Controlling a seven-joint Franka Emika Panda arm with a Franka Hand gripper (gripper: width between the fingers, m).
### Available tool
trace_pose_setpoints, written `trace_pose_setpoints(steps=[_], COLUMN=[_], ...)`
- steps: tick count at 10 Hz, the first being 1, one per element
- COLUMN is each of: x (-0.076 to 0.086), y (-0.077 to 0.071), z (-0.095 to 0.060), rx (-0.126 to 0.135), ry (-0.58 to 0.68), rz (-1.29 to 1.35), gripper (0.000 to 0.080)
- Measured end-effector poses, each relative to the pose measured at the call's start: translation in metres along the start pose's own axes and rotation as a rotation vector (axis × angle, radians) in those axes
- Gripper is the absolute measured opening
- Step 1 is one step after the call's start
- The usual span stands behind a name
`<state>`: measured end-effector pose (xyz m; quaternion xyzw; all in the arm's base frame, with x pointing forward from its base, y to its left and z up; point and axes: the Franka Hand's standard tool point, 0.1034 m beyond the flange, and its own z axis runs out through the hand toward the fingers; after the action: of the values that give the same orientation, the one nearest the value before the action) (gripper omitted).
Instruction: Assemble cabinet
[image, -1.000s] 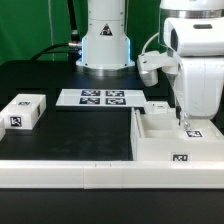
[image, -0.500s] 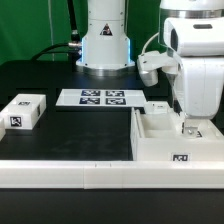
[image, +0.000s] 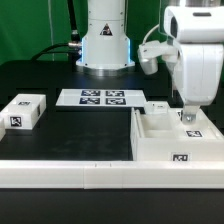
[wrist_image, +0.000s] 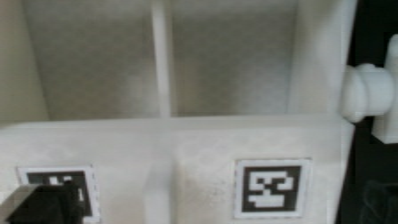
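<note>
The cabinet (image: 165, 142) is a large white open box with square tags, at the exterior view's right. My gripper (image: 186, 118) hangs over its far right part, fingertips just above the rim. In the wrist view I look down on the cabinet's tagged wall (wrist_image: 196, 150) and its inner divider (wrist_image: 160, 60). One dark fingertip (wrist_image: 45, 200) shows at the frame's edge. The gripper (wrist_image: 199, 208) looks open and holds nothing. A small white tagged block (image: 22, 111) lies at the exterior view's left. Another small white piece (image: 157, 108) sits at the cabinet's far edge.
The marker board (image: 100, 97) lies flat on the black table in front of the robot base (image: 105, 45). A long white rail (image: 60, 172) runs along the front. A round white knob (wrist_image: 365, 92) sticks out from the cabinet's side.
The arm has risen a little. The cabinet and the other parts have not moved.
</note>
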<state>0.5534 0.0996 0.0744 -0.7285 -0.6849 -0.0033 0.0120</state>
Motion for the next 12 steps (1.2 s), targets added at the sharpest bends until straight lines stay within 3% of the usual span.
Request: trace_pose_setpoints(steps=[3, 8, 9, 10, 12], x=[0.001, -0.001, -0.003, -0.003, -0.006], y=[-0.037, -0.035, -0.049, -0.072, -0.105], z=[-0.012, -0.007, 0.0, 0.005, 0.012], rx=[-0.015, -0.007, -0.024, -0.02, -0.018], ry=[-0.01, -0.008, 0.004, 0.005, 0.006], rz=[0.0, 0.005, 0.006, -0.003, -0.014], gripper=[0.0797, 0.0797, 0.0797, 0.0797, 0.0797])
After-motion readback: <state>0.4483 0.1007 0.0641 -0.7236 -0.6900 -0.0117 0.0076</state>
